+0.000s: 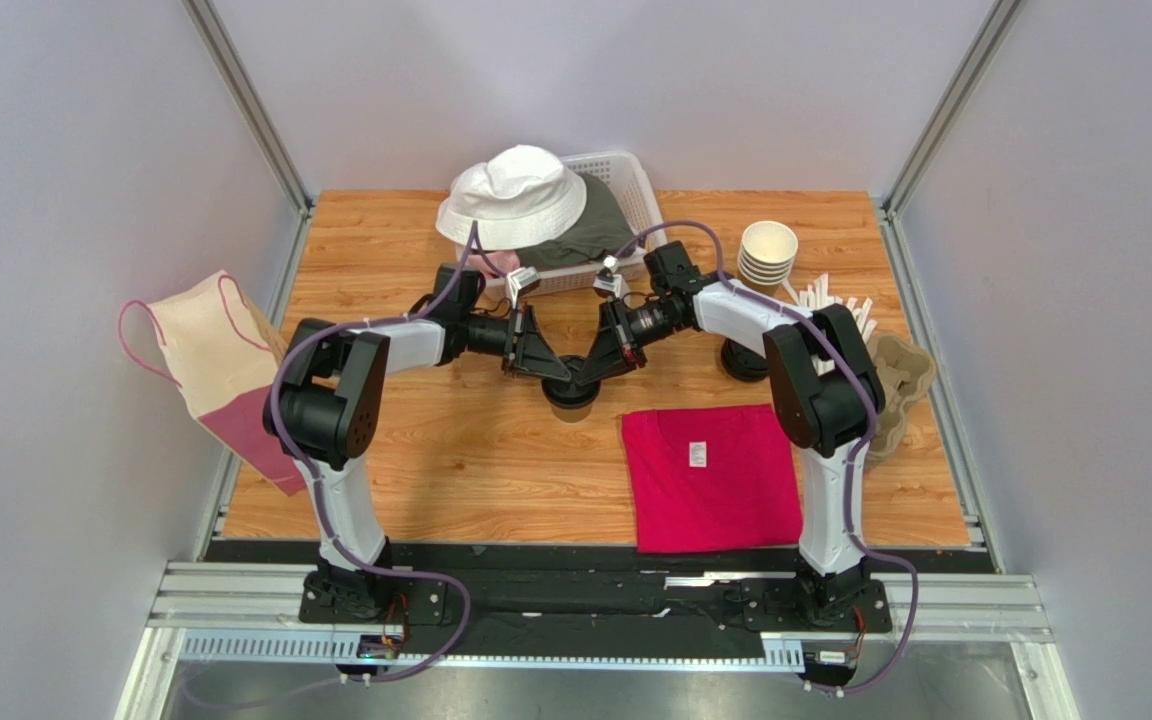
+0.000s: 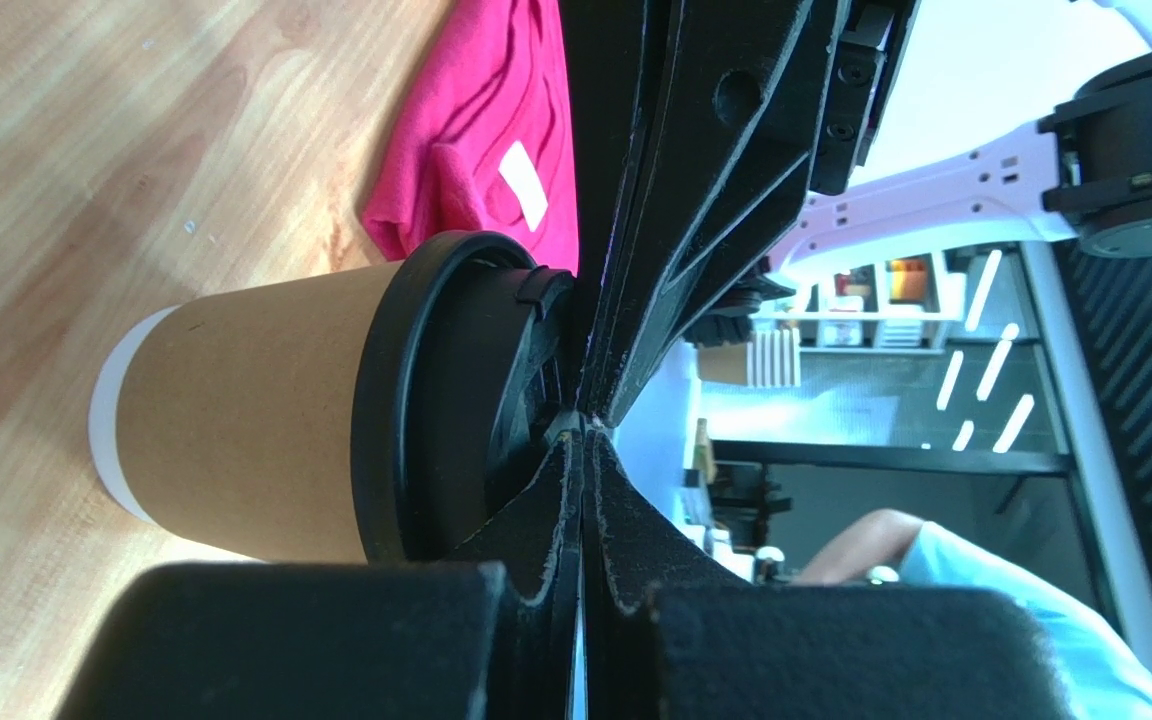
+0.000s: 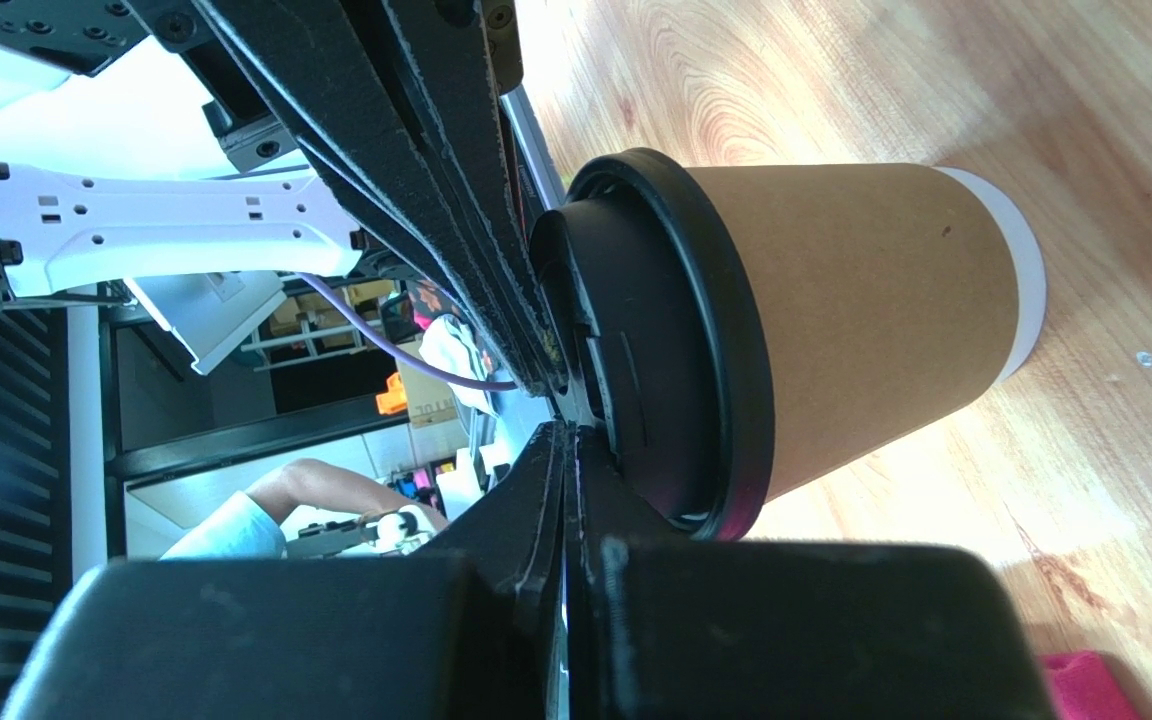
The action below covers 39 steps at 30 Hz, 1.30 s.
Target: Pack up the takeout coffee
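The takeout coffee, a tan paper cup point(image 2: 244, 420) with a black lid point(image 2: 440, 405), stands upright on the wooden table point(image 1: 432, 450) at centre; from above its lid point(image 1: 570, 392) and a little of its tan side show. Both grippers meet over it. My left gripper point(image 1: 554, 365) is shut and empty, its closed tips point(image 2: 582, 428) resting against the lid's top. My right gripper point(image 1: 594, 363) is also shut and empty, its closed tips point(image 3: 564, 432) against the lid point(image 3: 672, 360) from the other side. The cup's side point(image 3: 868, 315) shows in the right wrist view.
A magenta shirt point(image 1: 711, 477) lies at front right. A white basket point(image 1: 620, 188) holding a white hat point(image 1: 515, 195) stands at the back. Stacked lidless cups point(image 1: 767, 252), a cardboard cup carrier point(image 1: 898, 383) and a paper bag point(image 1: 222, 368) flank the arms.
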Motion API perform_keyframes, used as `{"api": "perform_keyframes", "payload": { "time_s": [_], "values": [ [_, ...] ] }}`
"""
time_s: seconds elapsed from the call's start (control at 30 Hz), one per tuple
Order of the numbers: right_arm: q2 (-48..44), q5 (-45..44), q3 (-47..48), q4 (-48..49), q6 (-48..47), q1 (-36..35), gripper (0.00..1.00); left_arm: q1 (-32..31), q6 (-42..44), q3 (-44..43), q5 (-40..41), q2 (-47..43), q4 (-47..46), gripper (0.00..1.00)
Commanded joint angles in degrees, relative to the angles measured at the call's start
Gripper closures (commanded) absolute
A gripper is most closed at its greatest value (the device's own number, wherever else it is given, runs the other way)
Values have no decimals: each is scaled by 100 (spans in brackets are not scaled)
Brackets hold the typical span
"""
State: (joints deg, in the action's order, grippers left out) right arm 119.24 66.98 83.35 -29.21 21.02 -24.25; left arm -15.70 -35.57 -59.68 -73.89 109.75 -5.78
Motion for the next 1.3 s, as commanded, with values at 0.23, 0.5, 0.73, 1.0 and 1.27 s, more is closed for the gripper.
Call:
{"api": "perform_keyframes", "payload": {
  "time_s": [0.23,0.5,0.73,1.0,1.27],
  "values": [
    [-621,-265,-12,-242,-361,52,100,-64,692,-158,849,-779,323,100],
    [-683,-334,339,-1130,-1003,140,96,-64,446,263,1034,-1351,262,100],
    [-665,-782,796,-1420,-1231,360,76,-56,376,1028,1762,-2395,771,69],
    [-499,-1485,1016,-1439,-1522,386,34,-20,25,1486,2317,-2635,676,11],
    [-226,-1363,1087,-1087,-1223,360,33,-20,-336,1196,2370,-1941,113,5]
  ]
}}
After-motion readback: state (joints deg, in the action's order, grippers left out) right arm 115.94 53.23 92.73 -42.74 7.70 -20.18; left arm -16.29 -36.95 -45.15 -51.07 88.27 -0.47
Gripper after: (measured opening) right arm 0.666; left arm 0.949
